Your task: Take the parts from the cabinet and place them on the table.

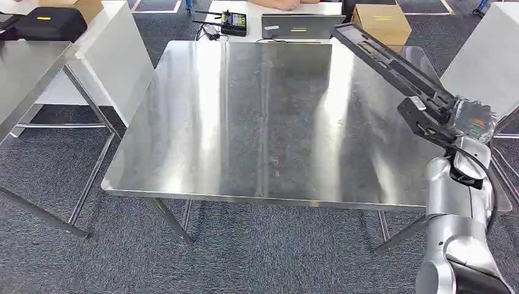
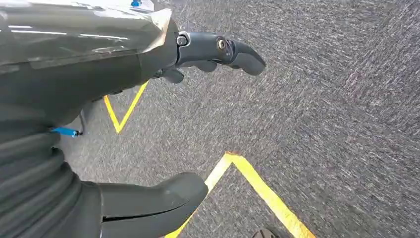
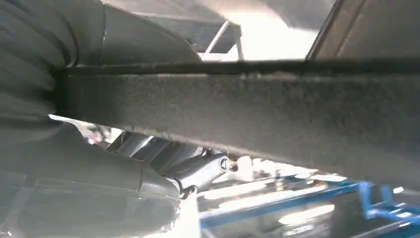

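Right hand [image 1: 468,122] around black part [image 1: 392,58]

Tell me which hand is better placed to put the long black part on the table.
The right hand: it holds the long black part above the steel table. The left hand hangs over carpet.

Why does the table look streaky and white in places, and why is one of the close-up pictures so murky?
Head view: ceiling light glares in pale bands off the steel table. Right wrist view: the long black part sits close to the lens, soft and blurred, with a washed-out bright background behind it. Left wrist view: evenly lit, carpet sharp.
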Robot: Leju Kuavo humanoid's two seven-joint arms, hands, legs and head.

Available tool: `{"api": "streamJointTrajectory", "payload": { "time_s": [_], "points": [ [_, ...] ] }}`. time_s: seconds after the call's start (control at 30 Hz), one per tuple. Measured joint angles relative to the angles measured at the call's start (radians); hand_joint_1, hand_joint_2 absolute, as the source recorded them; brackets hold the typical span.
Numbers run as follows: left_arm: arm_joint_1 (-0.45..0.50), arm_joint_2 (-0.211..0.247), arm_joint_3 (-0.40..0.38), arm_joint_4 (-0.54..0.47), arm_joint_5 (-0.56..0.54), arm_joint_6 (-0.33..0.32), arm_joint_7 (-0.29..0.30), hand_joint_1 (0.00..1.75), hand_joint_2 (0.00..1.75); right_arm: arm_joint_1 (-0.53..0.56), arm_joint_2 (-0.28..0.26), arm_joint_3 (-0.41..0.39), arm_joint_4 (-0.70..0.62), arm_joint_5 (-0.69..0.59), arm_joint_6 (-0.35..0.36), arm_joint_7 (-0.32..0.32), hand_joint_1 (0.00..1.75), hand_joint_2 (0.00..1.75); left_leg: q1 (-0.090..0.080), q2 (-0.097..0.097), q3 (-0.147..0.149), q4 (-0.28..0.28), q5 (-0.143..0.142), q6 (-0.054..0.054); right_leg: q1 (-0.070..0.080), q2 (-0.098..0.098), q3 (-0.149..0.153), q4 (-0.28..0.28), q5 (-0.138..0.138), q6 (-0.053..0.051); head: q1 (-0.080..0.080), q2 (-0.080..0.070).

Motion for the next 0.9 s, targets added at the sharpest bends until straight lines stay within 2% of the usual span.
{"api": "streamJointTrajectory", "payload": {
  "time_s": [0.17,0.3,0.4,0.5,0.9],
  "points": [
    [0.0,0.006,0.0,0.0,-0.029,-0.007,-0.009,0.0,1.75,-0.003,0.019,0.051,0.044,0.031,0.009,-0.027,1.75,1.75,0.0,0.001,-0.002,0.0,0.0,0.0,0.0,0.0,-0.002,0.0,0.0,0.0,0.0,0.0],
    [-0.002,0.012,-0.002,0.0,-0.045,-0.019,-0.035,0.0,1.75,0.009,0.074,0.095,0.069,0.057,0.001,-0.041,1.75,1.75,0.0,0.002,-0.002,0.0,0.0,0.0,0.0,0.001,-0.002,0.0,0.0,0.0,0.0,0.0],
    [-0.003,0.015,-0.002,-0.001,-0.049,-0.019,-0.04,0.0,1.75,0.009,0.122,0.134,0.097,0.082,-0.005,-0.036,1.75,1.75,0.0,0.003,-0.001,0.0,0.0,0.0,0.0,0.001,-0.003,0.0,0.0,0.0,0.0,0.0],
    [-0.004,0.016,-0.002,-0.002,-0.051,-0.019,-0.041,0.0,1.75,0.008,0.15,0.162,0.117,0.088,-0.011,-0.033,1.75,1.75,0.0,0.0,-0.002,0.0,0.0,0.0,0.0,-0.001,-0.003,0.0,0.0,0.0,0.0,0.0],
    [-0.003,0.021,-0.002,-0.003,-0.052,-0.019,-0.041,0.0,1.75,0.007,0.172,0.183,0.146,0.085,-0.011,-0.034,1.75,1.75,-0.001,0.0,-0.004,0.0,0.0,0.0,-0.001,-0.001,-0.003,0.0,0.0,0.0,0.0,0.0]
  ]
}}
